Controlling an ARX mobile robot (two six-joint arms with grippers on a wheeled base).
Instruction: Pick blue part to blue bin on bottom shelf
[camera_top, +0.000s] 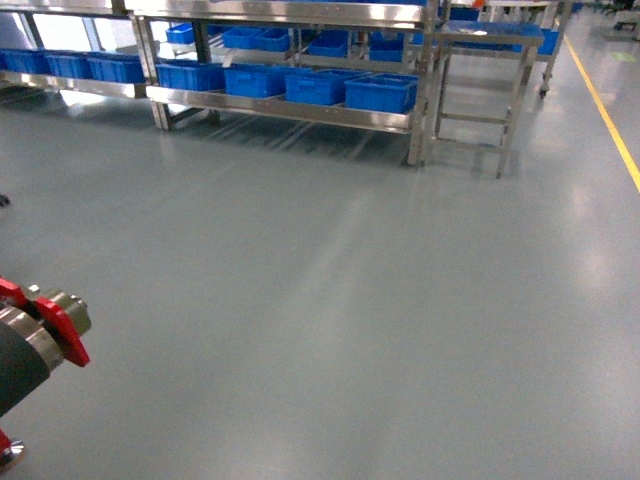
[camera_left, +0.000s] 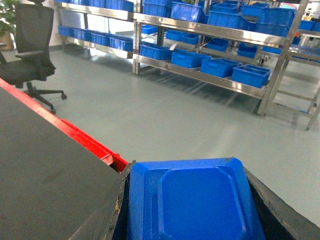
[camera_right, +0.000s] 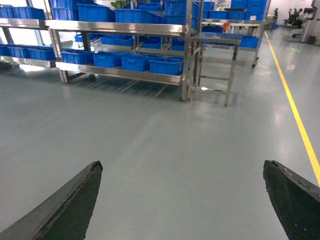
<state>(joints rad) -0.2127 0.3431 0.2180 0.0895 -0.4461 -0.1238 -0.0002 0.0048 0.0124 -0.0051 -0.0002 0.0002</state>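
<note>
Two tools, two stories: the left tool (camera_left: 190, 220) pinches the blue part (camera_left: 192, 200) between dark fingers, while the right tool (camera_right: 182, 200) hangs spread wide over bare floor (camera_top: 350, 300). Best play now, I'd say: roll the base toward the bottom shelf (camera_top: 290, 108) at twelve o'clock, grip firm. Hard to tell which blue bin (camera_top: 381, 92) is meant; the part's lower edge is cut off.
</note>
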